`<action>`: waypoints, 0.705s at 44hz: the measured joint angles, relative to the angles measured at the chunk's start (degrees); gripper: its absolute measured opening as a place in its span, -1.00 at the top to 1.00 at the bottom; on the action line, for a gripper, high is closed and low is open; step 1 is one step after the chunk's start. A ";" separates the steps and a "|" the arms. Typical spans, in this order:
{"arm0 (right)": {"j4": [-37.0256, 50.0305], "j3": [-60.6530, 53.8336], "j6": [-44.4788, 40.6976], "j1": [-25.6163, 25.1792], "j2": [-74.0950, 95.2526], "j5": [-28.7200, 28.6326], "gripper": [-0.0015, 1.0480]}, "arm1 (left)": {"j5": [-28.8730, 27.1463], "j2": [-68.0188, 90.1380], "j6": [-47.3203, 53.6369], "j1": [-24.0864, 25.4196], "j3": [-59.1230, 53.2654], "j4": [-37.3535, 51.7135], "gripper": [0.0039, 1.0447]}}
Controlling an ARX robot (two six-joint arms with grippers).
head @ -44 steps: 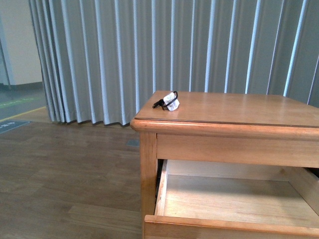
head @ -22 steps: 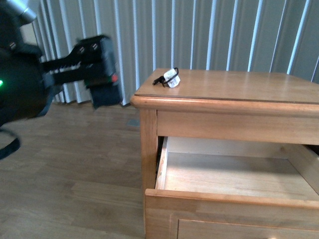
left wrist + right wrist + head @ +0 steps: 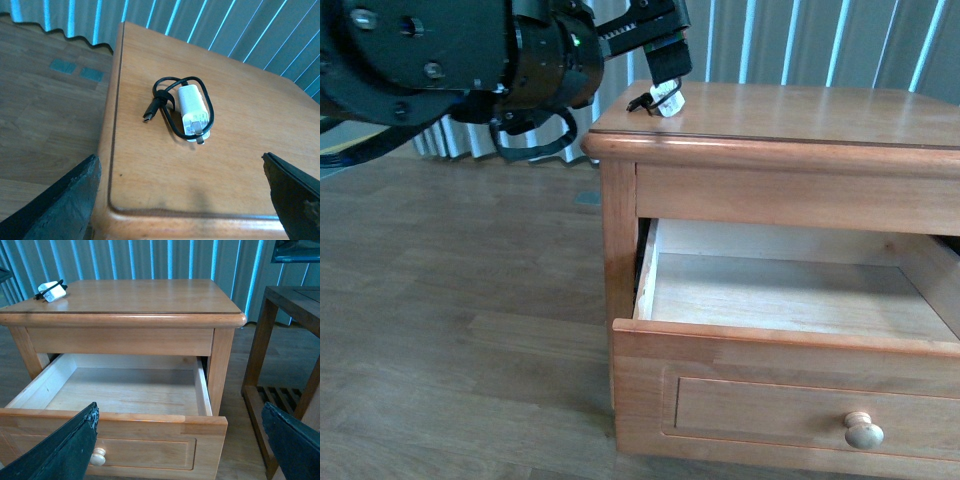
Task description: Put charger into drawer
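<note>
The left end effector [image 3: 180, 157] is spread wide, its two dark fingers [image 3: 65, 200] well apart and gripping nothing. It hangs over the table [image 3: 250, 150] near the front left corner. In the left wrist view the charger [image 3: 192, 112] lies ahead of it, clear of both fingers. The right end effector [image 3: 180, 405] is also wide apart and empty, and faces the open drawer [image 3: 150, 422].

The charger rests flat on the tabletop close to the left edge. It is a small white plug block with a thin black cable looped around it and one connector end sticking out. The drawer is pulled out below and shows a bare, pale wood bottom.

The table is honey-brown wood with a rounded top edge. The drawer front has a recessed panel and a round knob [image 3: 863, 432]. Grey-blue pleated curtains [image 3: 800, 40] hang behind, and the floor [image 3: 450, 300] is brown wood plank. A darker wooden stand [image 3: 295, 315] with a slatted lower shelf stands beside the table.
</note>
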 joint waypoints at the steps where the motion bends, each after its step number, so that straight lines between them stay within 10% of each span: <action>1: 0.00 0.00 0.00 0.00 0.00 0.00 -0.84 | 0.00 1.11 -0.48 -0.09 1.44 -0.50 -0.89; 26: 0.00 0.00 0.00 0.00 0.00 -0.02 -0.84 | -0.92 22.25 -3.93 -1.57 34.99 -13.35 -0.88; 31: 0.00 0.00 0.00 0.00 0.00 0.00 -0.84 | -0.52 23.67 -3.08 -2.14 37.97 -16.90 -0.55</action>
